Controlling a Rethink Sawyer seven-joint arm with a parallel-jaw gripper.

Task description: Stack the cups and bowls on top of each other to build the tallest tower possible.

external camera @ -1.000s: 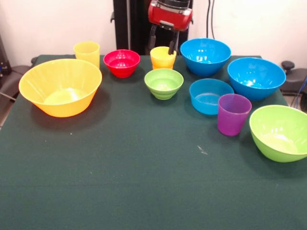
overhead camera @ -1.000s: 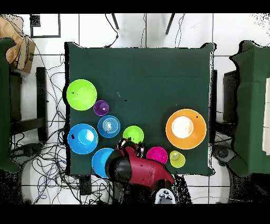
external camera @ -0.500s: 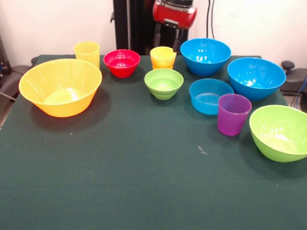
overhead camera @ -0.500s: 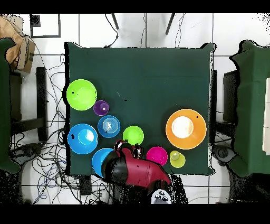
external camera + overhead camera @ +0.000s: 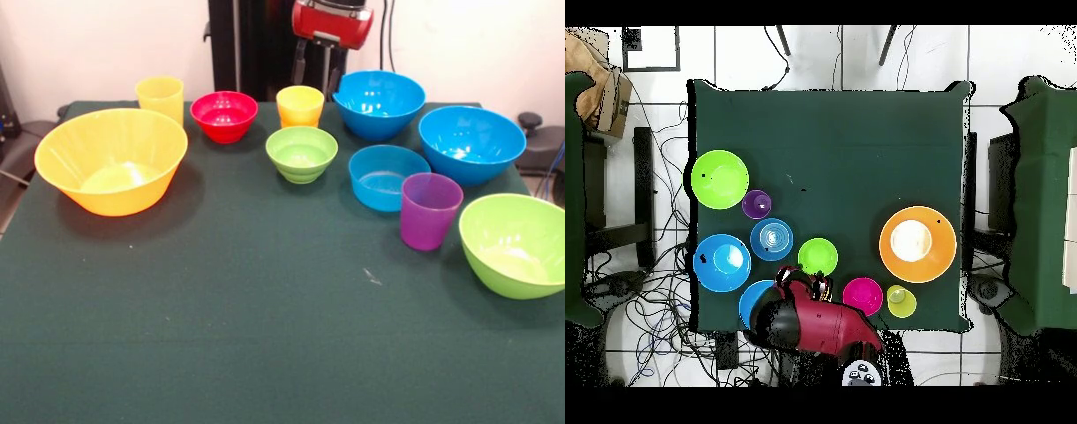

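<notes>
My gripper (image 5: 316, 72) hangs open and empty at the table's far edge, above and just behind a yellow cup (image 5: 300, 106), between it and a large blue bowl (image 5: 378, 103). Left of that cup are a small red bowl (image 5: 224, 115), a second yellow cup (image 5: 160, 95) and the huge orange-yellow bowl (image 5: 110, 159). A small green bowl (image 5: 302, 153), a shallow blue bowl (image 5: 388, 177), a purple cup (image 5: 430, 210), another large blue bowl (image 5: 471, 144) and a lime green bowl (image 5: 516, 243) stand apart. Nothing is stacked. In the overhead view the red arm (image 5: 815, 325) covers the nearer yellow cup.
The green table (image 5: 265, 336) has a wide bare stretch on the side away from the robot. Cables cover the floor (image 5: 655, 150) around the table in the overhead view. Dark chairs (image 5: 1045, 200) stand at both sides.
The gripper has drifted right in the front view. The cup stayed in place. No bowl or cup has moved.
</notes>
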